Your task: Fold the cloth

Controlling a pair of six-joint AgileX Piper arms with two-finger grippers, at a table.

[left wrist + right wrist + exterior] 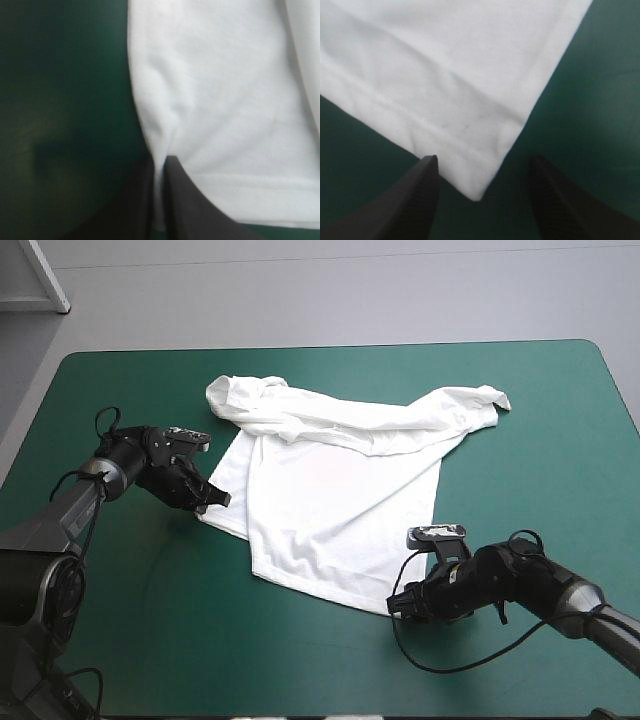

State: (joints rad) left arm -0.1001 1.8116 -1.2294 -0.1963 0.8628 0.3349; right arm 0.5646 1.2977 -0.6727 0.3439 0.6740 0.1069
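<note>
The white T-shirt [340, 490] lies mostly spread on the teal-green cover, its top part and sleeves bunched toward the far side. My left gripper [212, 498] sits low at the shirt's left hem corner, shut on the T-shirt. Up close, a pinched fold of white fabric [215, 115] runs between the left gripper [160, 165] fingers. My right gripper [400, 604] rests at the near right hem corner, open. That hemmed corner of the T-shirt [470, 125] points into the gap of the right gripper [484, 162], lying flat on the cover.
Bare teal-green cover [150, 640] stretches along the near side and left of the shirt. A white panel edge [40, 280] stands beyond the table's far left corner.
</note>
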